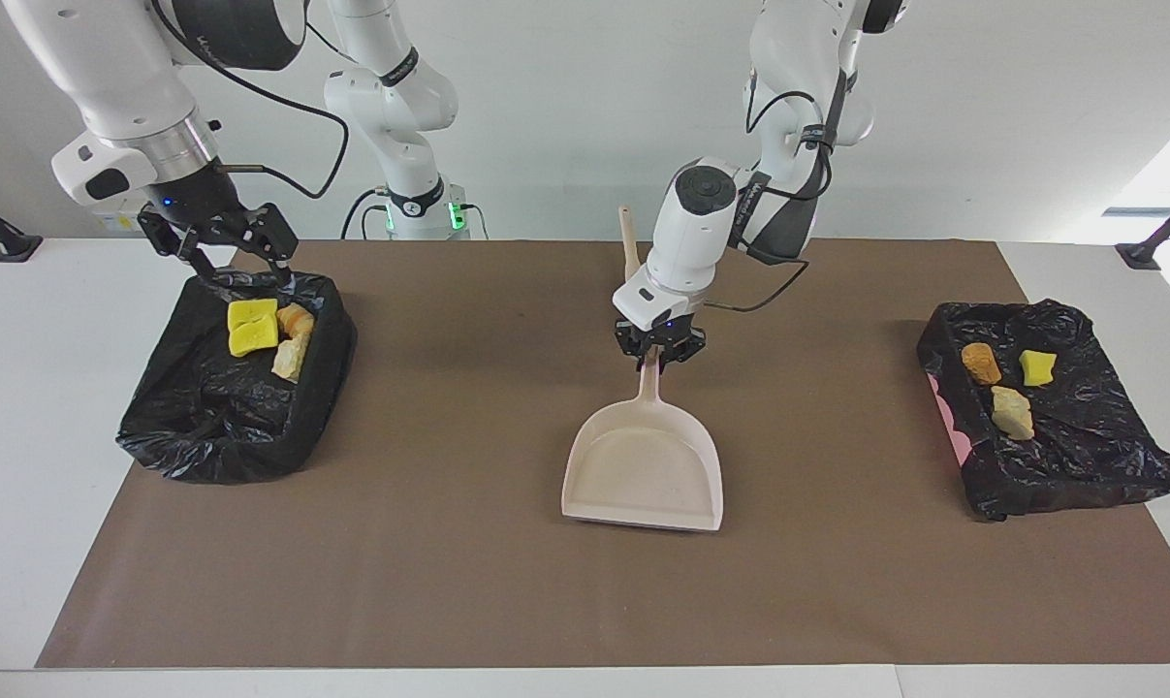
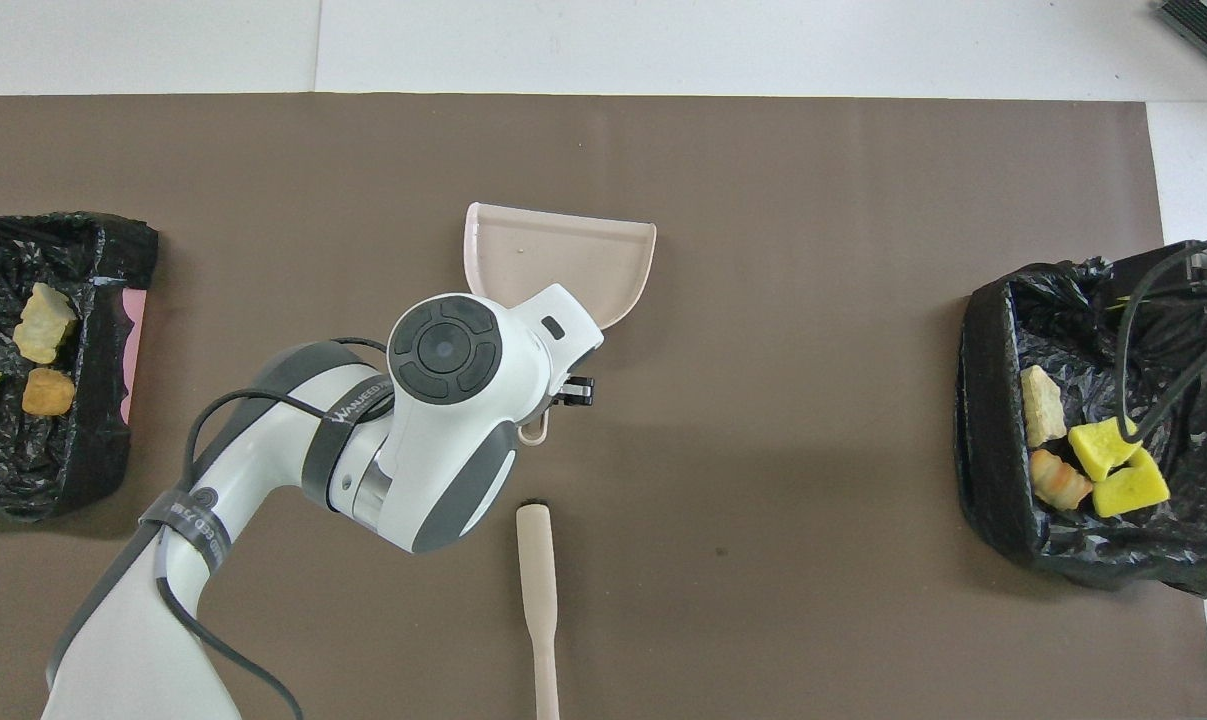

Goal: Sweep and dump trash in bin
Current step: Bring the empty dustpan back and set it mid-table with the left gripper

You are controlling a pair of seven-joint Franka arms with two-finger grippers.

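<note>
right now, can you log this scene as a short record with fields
left end effector: shut on the dustpan handle, mid-table
dustpan: empty
right end effector: open, over the rim of the bin at the right arm's end
that bin: four trash pieces
bin at the left arm's end: three trash pieces
brush: on the brown mat, nearer the robots than the dustpan

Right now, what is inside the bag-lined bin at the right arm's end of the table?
The bin holds four scraps: two yellow sponge chunks, an orange-brown lump and a pale beige lump. Bag folds and the right gripper's cables hide part of the interior.
</note>
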